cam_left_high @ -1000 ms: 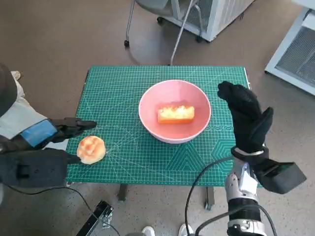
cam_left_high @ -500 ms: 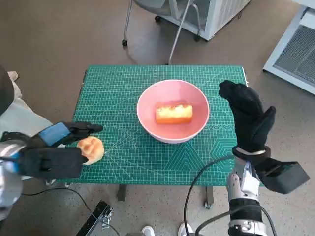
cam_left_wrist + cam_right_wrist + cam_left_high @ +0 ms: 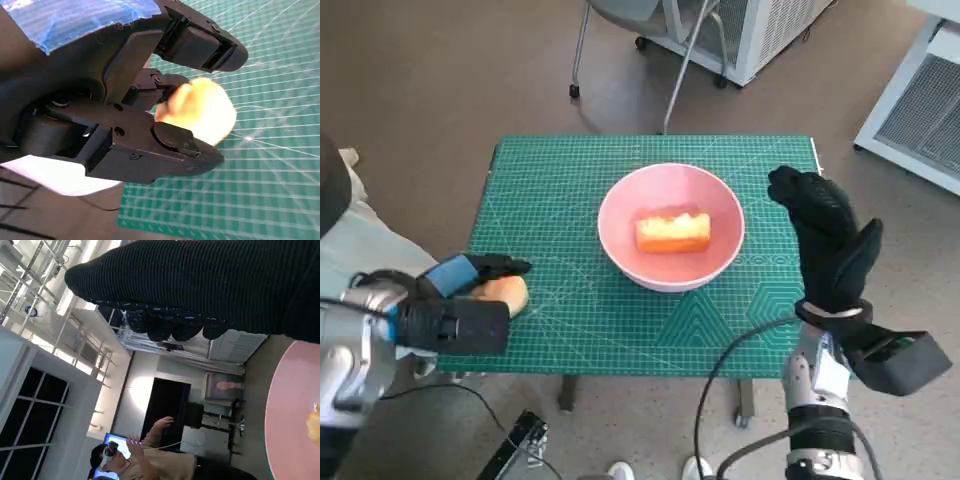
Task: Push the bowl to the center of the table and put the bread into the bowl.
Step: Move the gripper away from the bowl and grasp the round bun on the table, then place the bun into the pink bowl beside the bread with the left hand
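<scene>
Pink round bowl (image 3: pixel 671 226) sits near the middle of the green gridded cutting mat (image 3: pixel 580 170) that covers the small surface. Inside the bowl lies a rectangular yellow-orange slice of bread (image 3: pixel 672 231), flat on the bottom.

Second piece: a round golden bread bun (image 3: pixel 506 292), on the mat near the robot's left edge, well apart from the bowl. In the left wrist view the bun (image 3: pixel 200 111) lies between the black fingers (image 3: pixel 200 42) of the left hand, one set above it and one set below; they stand open around it and look to be touching it, with the bun close to the mat. Whether it is lifted clear cannot be told.

Left hand (image 3: pixel 460 295), black with blue tape on its back, reaches in from the left edge of the mat, over the bun.

Right hand (image 3: pixel 825 245), black knitted glove, is held upright just beside the bowl on the robot's right, above the mat's right edge, holding nothing; fingers extended and loosely together, not touching the bowl. The right wrist view shows the glove (image 3: pixel 200 285) as a dark band, the pink rim (image 3: pixel 290 410) at one edge, and a person (image 3: pixel 140 460) seated in the background.

A grey rolling chair (image 3: pixel 640 20) stands on the floor beyond the surface.
</scene>
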### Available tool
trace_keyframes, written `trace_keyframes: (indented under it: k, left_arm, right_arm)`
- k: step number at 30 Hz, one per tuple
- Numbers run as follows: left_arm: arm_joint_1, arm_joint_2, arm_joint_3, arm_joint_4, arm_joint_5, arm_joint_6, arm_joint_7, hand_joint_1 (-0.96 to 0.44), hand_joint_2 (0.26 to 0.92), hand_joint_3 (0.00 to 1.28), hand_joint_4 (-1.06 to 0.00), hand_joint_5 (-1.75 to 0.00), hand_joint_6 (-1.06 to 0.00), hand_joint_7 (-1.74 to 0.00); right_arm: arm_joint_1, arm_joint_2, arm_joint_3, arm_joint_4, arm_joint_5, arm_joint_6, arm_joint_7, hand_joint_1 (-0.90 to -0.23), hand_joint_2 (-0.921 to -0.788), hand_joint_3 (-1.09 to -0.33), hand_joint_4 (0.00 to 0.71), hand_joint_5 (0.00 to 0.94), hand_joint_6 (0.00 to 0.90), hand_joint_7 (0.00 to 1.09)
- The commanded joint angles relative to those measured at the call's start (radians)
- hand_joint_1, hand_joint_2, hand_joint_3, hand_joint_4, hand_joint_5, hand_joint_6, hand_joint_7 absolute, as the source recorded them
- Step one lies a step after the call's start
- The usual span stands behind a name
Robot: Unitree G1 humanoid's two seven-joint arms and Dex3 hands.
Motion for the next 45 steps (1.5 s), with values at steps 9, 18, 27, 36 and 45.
trace_keyframes:
  k: [9,18,27,36,45]
  left_arm:
    - [0.0,-0.017,-0.065,0.077,0.078,-0.036,0.041,0.32,0.883,0.15,-0.55,-1.13,-0.77,-0.12]
    - [-0.017,-0.011,-0.036,0.087,0.064,-0.074,0.106,0.01,0.915,0.1,-0.58,-1.34,-0.68,-1.03]
    - [-0.082,0.006,0.06,0.014,-0.011,-0.092,0.11,0.0,0.913,0.09,-0.61,-1.32,-0.68,-1.05]
    - [-0.182,-0.005,0.136,-0.024,-0.071,-0.112,0.135,0.0,0.906,0.06,-0.69,-1.19,-0.69,-1.09]
    - [-0.327,-0.057,0.122,-0.064,-0.078,-0.116,0.125,0.0,0.906,0.05,-0.72,-1.1,-0.68,-1.15]
  right_arm:
    - [0.019,-0.002,-0.004,-0.004,0.004,0.009,-0.001,-0.629,-0.921,-0.651,0.4,0.001,0.153,0.58]
    - [0.009,-0.002,-0.011,0.023,0.008,0.002,0.007,-0.629,-0.921,-0.649,0.401,0.001,0.156,0.58]
    - [0.005,0.001,-0.011,0.027,0.011,0.001,0.012,-0.623,-0.921,-0.649,0.401,0.001,0.16,0.57]
    - [0.009,0.005,-0.006,0.014,0.008,0.004,0.007,-0.622,-0.921,-0.65,0.4,0.0,0.162,0.57]
    - [0.007,0.005,-0.006,0.017,0.012,0.006,0.012,-0.617,-0.921,-0.652,0.401,0.0,0.161,0.57]
